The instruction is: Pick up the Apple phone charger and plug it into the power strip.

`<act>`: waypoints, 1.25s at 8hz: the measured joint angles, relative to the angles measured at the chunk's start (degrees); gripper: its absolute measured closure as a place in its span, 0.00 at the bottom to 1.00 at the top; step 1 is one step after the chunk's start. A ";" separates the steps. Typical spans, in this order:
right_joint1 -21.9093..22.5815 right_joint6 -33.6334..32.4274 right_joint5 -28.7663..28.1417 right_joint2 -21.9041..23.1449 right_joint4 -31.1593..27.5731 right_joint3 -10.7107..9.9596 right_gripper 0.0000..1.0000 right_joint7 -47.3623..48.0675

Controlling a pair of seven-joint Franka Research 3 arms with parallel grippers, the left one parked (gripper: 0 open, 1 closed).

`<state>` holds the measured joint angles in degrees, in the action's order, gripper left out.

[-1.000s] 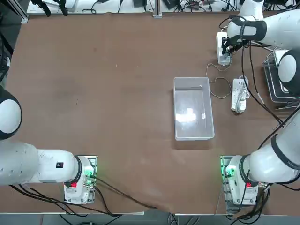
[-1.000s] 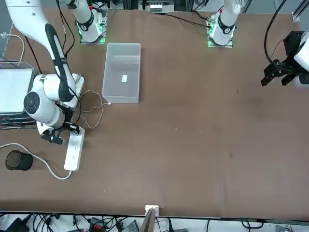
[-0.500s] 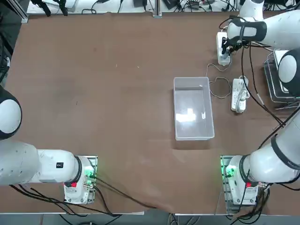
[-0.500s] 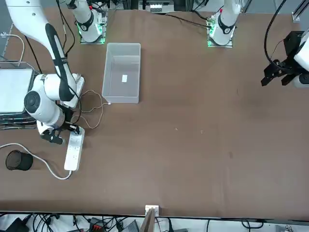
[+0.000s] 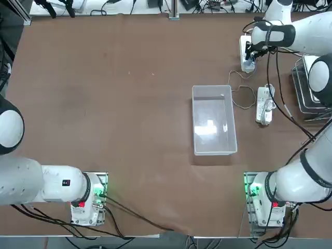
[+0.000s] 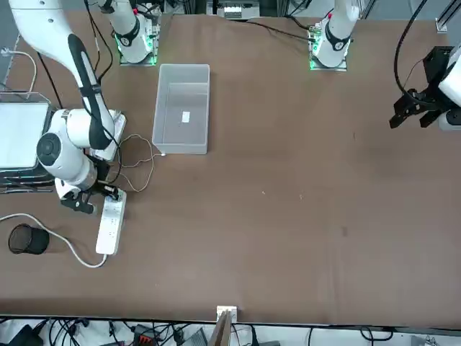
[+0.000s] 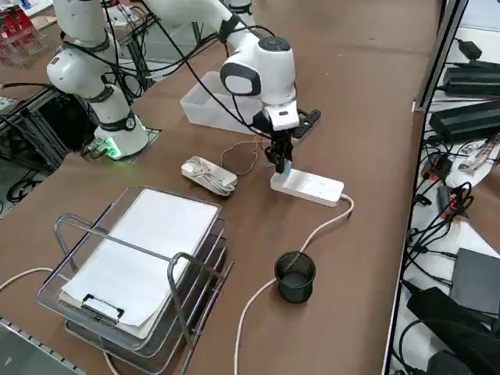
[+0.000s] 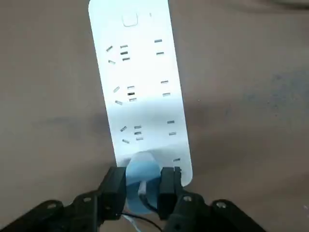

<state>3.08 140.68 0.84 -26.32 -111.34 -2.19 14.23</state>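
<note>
Phone charger [image 8: 141, 180] sits pinched between your right gripper's [image 8: 143, 186] fingers [image 8: 116, 186], poised over the near end of the power strip [image 8: 140, 87] on the counter [image 5: 129, 104]. Its thin cable [image 5: 239, 93] loops toward a clear bin [image 5: 212, 120]; a second strip with bundled cord [image 5: 264, 105] lies nearby.

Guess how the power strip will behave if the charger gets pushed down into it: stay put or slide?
Probably stays: the power strip lies flat on the table, and the right gripper, shut on the charger, presses from above. It may pivot somewhat, since the charger sits at one end. Its thick cord looks slack and likely anchors little.
</note>
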 joint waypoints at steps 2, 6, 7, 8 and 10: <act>0.00 0.46 0.01 0.16 -0.36 -0.01 0.63 -0.11; 0.13 1.77 0.07 0.37 -2.07 0.16 0.63 -0.28; 0.14 2.32 0.19 0.60 -2.55 0.14 0.63 -0.28; 0.14 2.54 0.19 0.64 -2.68 0.14 0.63 -0.28; 0.14 2.58 0.20 0.65 -2.70 0.13 0.63 -0.28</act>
<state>3.22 143.26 1.03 -25.67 -114.05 -2.06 13.96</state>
